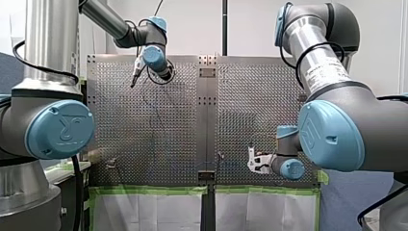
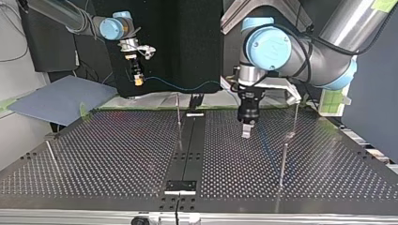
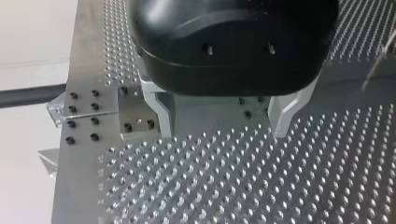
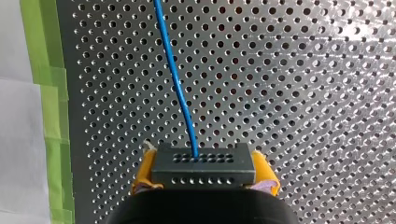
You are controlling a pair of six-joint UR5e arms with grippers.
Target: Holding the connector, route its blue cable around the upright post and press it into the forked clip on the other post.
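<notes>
Because the blue cable [image 4: 173, 74] is led by its end, my right gripper [image 2: 137, 79], at the top view's ten o'clock, clamps the connector [image 4: 203, 164] above the table [image 2: 117, 150], cable trailing toward three o'clock. Near centre stands an upright post [image 2: 178, 117]; at its three o'clock my left gripper [image 3: 223, 122] hovers spread and empty, probably spare for pressing. Only the right wrist view shows the grip; the forked clip I cannot find.

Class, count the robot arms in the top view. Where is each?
2. My left arm enters at the view's right, over the table. My right arm enters at its left, near the table's far edge, holding the connector. None seems hidden.
</notes>
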